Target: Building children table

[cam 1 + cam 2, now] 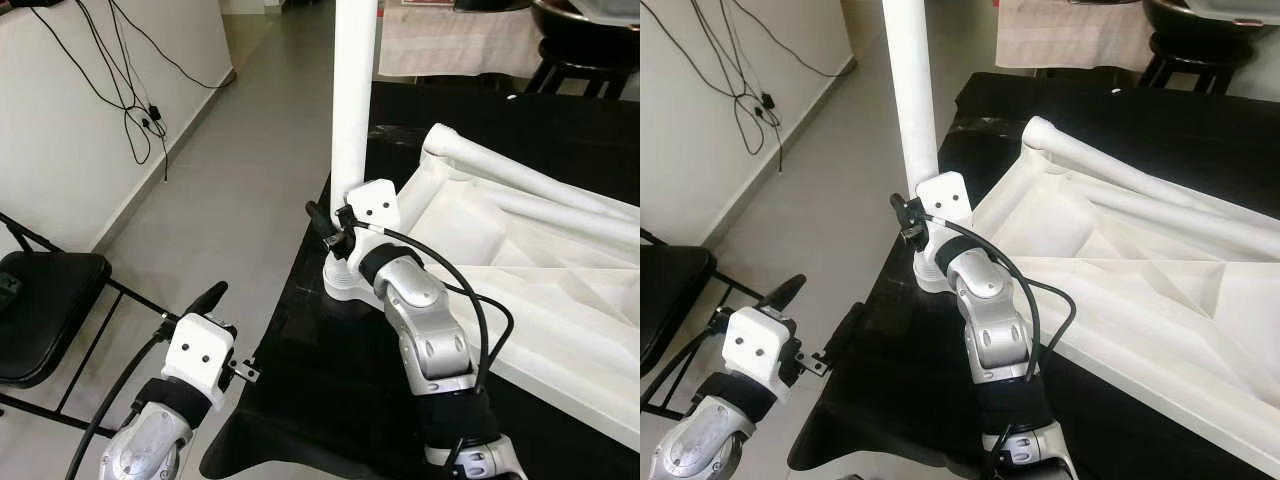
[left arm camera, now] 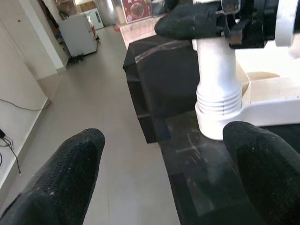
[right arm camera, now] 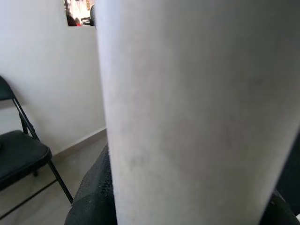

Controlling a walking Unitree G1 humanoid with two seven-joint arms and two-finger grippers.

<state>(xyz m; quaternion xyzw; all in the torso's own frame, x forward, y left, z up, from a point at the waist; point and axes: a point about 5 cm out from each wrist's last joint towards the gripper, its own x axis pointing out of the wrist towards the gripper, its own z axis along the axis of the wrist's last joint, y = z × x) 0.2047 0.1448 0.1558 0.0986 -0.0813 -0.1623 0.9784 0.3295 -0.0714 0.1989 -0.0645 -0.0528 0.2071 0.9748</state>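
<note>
Right gripper (image 1: 335, 222) clamps the upright white table leg (image 1: 354, 95), one finger hidden behind it; leg's top is cut off. Left gripper (image 2: 168, 154) hangs spread, nearby.

A white plastic tabletop (image 1: 560, 290) lies upside down on a black surface (image 1: 330, 390), its ribbed underside and moulded hollows facing up. At its near-left corner a white round leg (image 1: 355, 100) stands upright, its ridged base seated in a round corner socket (image 2: 220, 119). More white legs (image 1: 530, 180) lie flat along the tabletop's far edge, side by side, angled away from the upright leg.
</note>
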